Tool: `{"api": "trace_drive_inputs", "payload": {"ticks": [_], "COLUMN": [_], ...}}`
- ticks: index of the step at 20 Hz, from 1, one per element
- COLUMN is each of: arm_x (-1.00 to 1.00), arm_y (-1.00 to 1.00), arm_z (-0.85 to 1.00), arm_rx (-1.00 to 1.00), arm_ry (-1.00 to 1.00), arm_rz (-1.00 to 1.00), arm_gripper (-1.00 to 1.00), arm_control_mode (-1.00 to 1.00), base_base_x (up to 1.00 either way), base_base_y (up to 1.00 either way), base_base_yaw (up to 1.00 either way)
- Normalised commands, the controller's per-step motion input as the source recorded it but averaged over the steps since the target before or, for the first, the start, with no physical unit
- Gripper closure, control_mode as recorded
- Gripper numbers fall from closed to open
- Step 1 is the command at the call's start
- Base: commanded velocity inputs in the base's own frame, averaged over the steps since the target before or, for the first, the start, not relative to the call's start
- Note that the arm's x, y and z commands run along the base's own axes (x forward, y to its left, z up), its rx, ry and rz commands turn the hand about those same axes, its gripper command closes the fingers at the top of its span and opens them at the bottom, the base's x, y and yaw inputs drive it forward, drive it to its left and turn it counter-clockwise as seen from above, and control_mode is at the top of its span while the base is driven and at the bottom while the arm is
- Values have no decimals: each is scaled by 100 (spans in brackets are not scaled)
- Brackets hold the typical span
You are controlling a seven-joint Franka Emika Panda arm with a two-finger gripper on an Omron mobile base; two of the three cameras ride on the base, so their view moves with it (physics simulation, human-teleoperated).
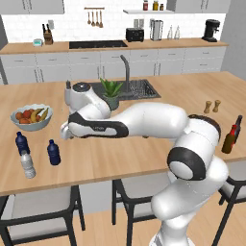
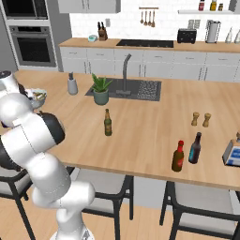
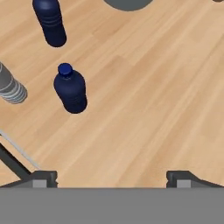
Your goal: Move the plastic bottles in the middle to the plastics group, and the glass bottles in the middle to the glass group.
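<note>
- Near the desk's (image 1: 144, 158) left end, two dark blue plastic bottles (image 3: 70, 89) and the ribbed water bottle (image 1: 27, 165) stand grouped, apparently sorted.
- Above them the tool (image 3: 111, 177) gapes wide, empty.
- Green glass bottle (image 2: 108, 123) waits mid-desk.

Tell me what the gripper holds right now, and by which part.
Nothing is held. The gripper hangs open above bare wooden counter, its jaws wide apart, with the nearest dark blue plastic bottle standing free beyond them.

You have bare counter (image 3: 144, 109) under the gripper (image 3: 111, 178); to its left three bottles crowd close: two dark blue bottles (image 3: 70, 89) (image 3: 50, 22), and a clear ribbed bottle (image 3: 9, 85) beside them.
</note>
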Motion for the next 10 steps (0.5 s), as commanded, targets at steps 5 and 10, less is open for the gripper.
{"api": "trace_drive_inputs", "payload": {"ticks": [5,10], "arm_x": [-10,-2], "arm_y": [-81,-76], "arm_z": [23,14], "arm_rx": [0,0], "arm_ry": [4,8], "arm_rz": [-21,-21], "arm_gripper": [-100,-100], "arm_control_mode": [-100,-100], "base_base_x": [0,0], "base_base_y": [0,0], "base_base_yaw": [0,0]}}
